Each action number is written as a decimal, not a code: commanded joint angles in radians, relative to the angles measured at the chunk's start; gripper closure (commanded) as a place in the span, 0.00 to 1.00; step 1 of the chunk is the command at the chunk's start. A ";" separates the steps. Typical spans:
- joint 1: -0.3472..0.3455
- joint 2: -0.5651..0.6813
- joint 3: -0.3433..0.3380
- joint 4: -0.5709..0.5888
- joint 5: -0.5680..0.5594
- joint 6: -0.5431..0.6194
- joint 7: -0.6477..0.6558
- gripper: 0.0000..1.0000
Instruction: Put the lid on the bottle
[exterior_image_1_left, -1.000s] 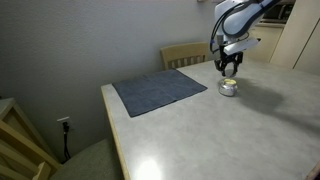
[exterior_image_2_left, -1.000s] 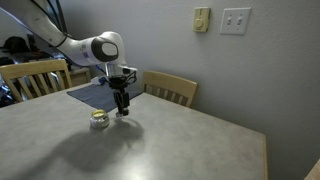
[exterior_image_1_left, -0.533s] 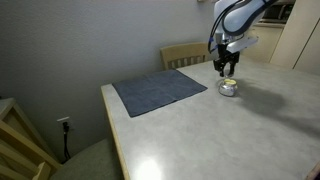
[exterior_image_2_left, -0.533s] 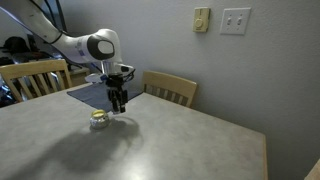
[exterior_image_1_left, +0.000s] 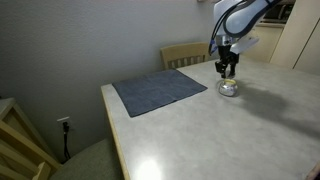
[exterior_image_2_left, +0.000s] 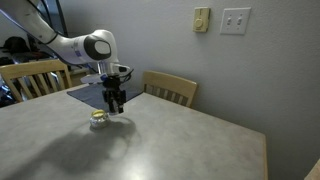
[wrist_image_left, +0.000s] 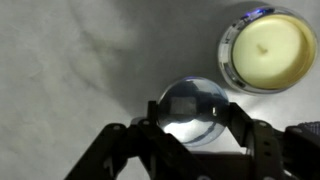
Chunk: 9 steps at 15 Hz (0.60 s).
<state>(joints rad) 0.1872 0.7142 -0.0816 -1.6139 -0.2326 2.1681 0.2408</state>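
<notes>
**Lid held in the gripper, bottle standing beside it**

In the wrist view, the lid (wrist_image_left: 195, 108) is seen from above as a round, silvery, glinting shape. It is clamped by the gripper (wrist_image_left: 193, 122), with one dark finger pressed against each side, so the jaws are closed to the width of the lid. The lid is raised from the tabletop.

The bottle stands on the tabletop, up and to the right of the lid in this view. It is near the lid but not touching it. Its face is pale whitish-yellow and a silvery edge is seen around it.

In both exterior views the gripper (exterior_image_1_left: 228, 72) (exterior_image_2_left: 115, 104) is pointed straight down, low over the pale tabletop. In an exterior view the bottle (exterior_image_2_left: 98, 116) is seen as a small yellowish spot just to the left of the fingers.

A grey-blue mat (exterior_image_1_left: 158, 90) is spread flat on the tabletop, apart from the bottle and the lid.

Farther back, a wooden chair (exterior_image_1_left: 185, 53) (exterior_image_2_left: 170, 88) is placed at the far edge of the tabletop, against the wall. On this wall a switch plate (exterior_image_2_left: 236, 19) is mounted.
</notes>
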 joint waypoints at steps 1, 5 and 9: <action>0.021 -0.075 -0.004 -0.085 -0.048 0.022 0.022 0.56; 0.030 -0.113 0.026 -0.130 -0.031 -0.023 0.012 0.56; 0.021 -0.136 0.057 -0.172 -0.022 -0.033 -0.033 0.56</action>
<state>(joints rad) 0.2237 0.6300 -0.0469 -1.7209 -0.2570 2.1487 0.2465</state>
